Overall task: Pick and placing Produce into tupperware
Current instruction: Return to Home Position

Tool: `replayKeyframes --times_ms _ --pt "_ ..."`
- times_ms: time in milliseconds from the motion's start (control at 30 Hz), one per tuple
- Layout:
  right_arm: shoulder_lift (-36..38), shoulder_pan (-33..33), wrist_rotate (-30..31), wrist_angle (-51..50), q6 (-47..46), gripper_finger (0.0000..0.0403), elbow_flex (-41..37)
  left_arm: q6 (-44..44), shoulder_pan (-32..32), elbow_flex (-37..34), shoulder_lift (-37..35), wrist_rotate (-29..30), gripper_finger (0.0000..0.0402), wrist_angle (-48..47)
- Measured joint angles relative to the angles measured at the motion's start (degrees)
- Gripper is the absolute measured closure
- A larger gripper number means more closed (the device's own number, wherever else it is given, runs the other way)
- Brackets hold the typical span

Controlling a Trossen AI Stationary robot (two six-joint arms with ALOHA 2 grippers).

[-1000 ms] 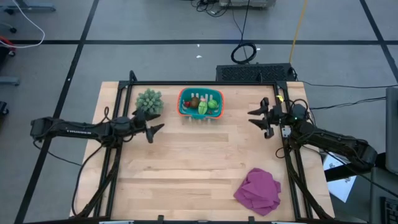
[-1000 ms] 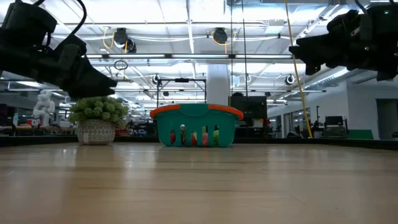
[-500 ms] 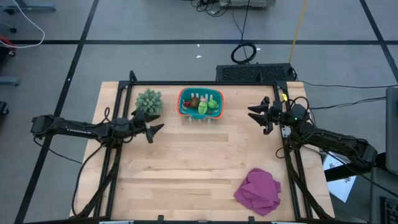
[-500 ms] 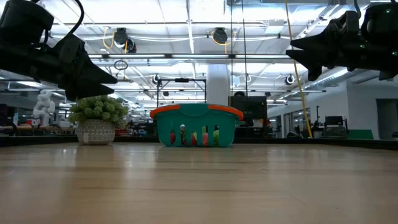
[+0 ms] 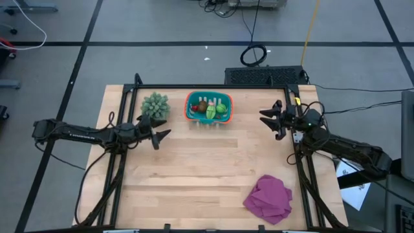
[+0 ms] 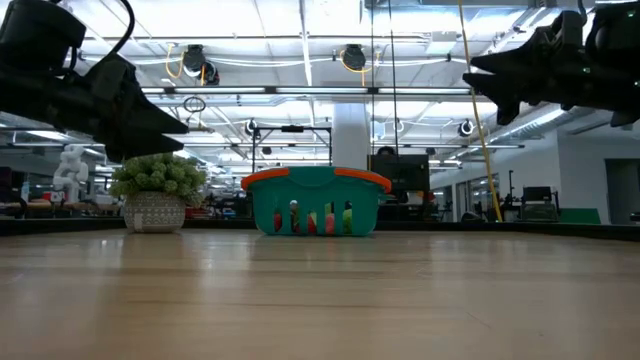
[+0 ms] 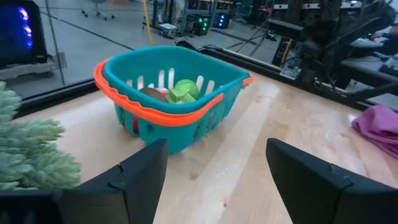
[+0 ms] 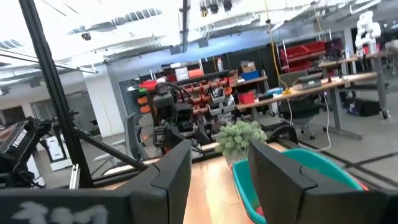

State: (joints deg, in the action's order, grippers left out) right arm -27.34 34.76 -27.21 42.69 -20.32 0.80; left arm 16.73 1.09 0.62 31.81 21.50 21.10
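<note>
High view, your left gripper [image 5: 162, 137]: fingers apart, empty, over the table's [image 5: 207, 168] left side near the spiky plant [image 5: 155, 105]; your right gripper [image 5: 266, 120]: fingers apart, empty, by the right edge. Between them, at the far edge: the tupperware [image 5: 188, 103], teal, orange-red rim, upright, long axis left to right, holding the produce [image 5: 210, 109]. Pale wood top, magenta cloth [image 5: 268, 197] near right; lit workshop hall beyond.
</note>
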Motion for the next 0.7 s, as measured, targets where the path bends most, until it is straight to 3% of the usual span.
replayKeyframes --times_ms 333,567,700 --pt "11.3 -0.1 0.0 -1.4 0.0 0.0252 0.0 0.0 -0.3 0.0 -1.5 -0.4 0.0128 -0.7" --pt "21.1 -3.0 0.0 -1.7 0.0 0.0252 0.0 0.0 -0.3 0.0 -17.8 -0.4 0.0128 -4.8" --pt "24.5 -4.6 0.0 -1.8 0.0 0.0252 0.0 0.0 -0.3 0.1 -23.1 -0.4 0.0128 -2.6"
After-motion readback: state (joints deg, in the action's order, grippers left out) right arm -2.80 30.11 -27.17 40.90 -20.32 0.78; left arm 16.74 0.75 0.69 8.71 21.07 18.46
